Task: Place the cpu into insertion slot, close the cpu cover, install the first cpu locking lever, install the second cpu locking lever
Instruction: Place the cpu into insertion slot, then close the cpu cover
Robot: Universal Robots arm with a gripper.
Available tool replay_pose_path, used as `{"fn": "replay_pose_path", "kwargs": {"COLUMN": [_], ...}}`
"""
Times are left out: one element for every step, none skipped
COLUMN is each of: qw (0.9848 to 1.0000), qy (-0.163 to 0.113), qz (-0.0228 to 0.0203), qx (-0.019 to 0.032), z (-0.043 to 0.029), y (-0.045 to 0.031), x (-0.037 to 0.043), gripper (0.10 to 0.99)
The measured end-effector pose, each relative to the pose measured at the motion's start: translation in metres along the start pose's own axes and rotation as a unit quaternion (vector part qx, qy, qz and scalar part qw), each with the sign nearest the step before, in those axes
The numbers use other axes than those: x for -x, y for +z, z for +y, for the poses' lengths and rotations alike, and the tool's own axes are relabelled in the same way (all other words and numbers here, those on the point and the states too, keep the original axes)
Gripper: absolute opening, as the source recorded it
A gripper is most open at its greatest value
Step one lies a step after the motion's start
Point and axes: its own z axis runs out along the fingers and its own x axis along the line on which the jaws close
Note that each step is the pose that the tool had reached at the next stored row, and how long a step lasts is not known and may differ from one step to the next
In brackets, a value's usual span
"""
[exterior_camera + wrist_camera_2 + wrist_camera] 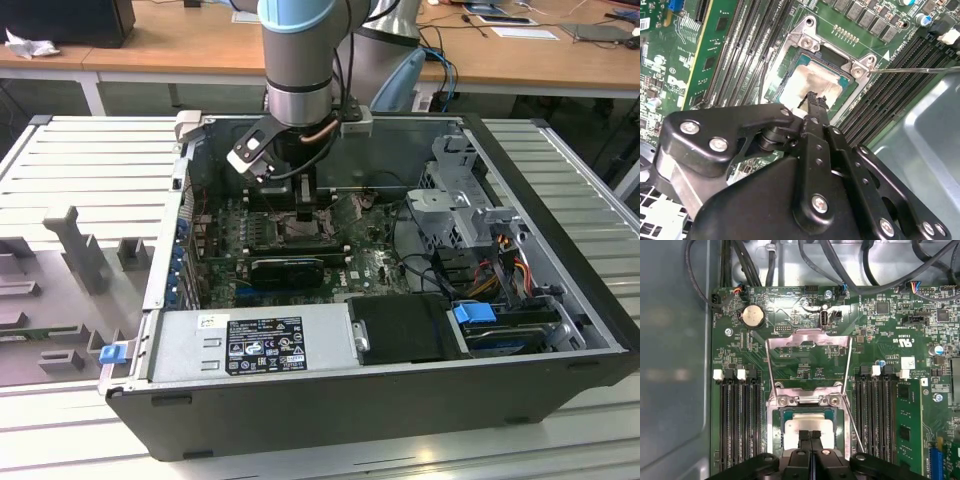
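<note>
Slatted table (80,150) bears an open case (400,400), the arm (300,50) over the board (890,320) at the exterior view's left. The cover (807,339) lies swung back, off the slot (770,435). The cpu (807,421) sits in the slot, seemingly flat. The gripper (810,434), fingers (804,441) pressed together, has its tips at the cpu's face. Any push should be light and straight down, keeping the cpu square.
</note>
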Motion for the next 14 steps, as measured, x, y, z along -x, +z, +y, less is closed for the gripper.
{"fn": "replay_pose_path", "kwargs": {"qw": [1.0,1.0,1.0,1.0,1.0,1.0,1.0,1.0,1.0,1.0,1.0,1.0,1.0,1.0], "qy": [0.0,0.0,0.0,0.0,0.0,0.0,0.0,0.0,0.0,0.0,0.0,0.0,0.0,0.0], "qz": [0.0,-0.0002,-0.0004,-0.0004,-0.0004,-0.0004,-0.0003,-0.0005,-0.0005,-0.0006,-0.0007,-0.0006,-0.0006,-0.0006], "qx": [0.0,0.0,0.0,0.0,0.0,0.0,0.0001,-0.0019,-0.0047,-0.0058,-0.006,-0.0059,-0.006,-0.006], "z": [0.0001,0.0003,0.0005,0.0007,0.0008,0.0008,0.0009,0.0047,0.011,0.0136,0.0139,0.014,0.0143,0.0148], "y": [-0.0019,-0.0044,-0.0073,-0.0089,-0.0104,-0.0111,-0.0113,-0.0111,-0.0106,-0.0105,-0.0116,-0.0131,-0.0169,-0.0235], "x": [0.0,0.0,0.0,0.0,-0.0001,-0.0001,-0.0001,-0.0001,-0.0003,-0.0003,-0.0003,-0.0003,-0.0004,-0.0004], "gripper": [0.106,0.106,0.106,0.106,0.106,0.106,0.106,0.106,0.106,0.106,0.106,0.106,0.106,0.106]}}
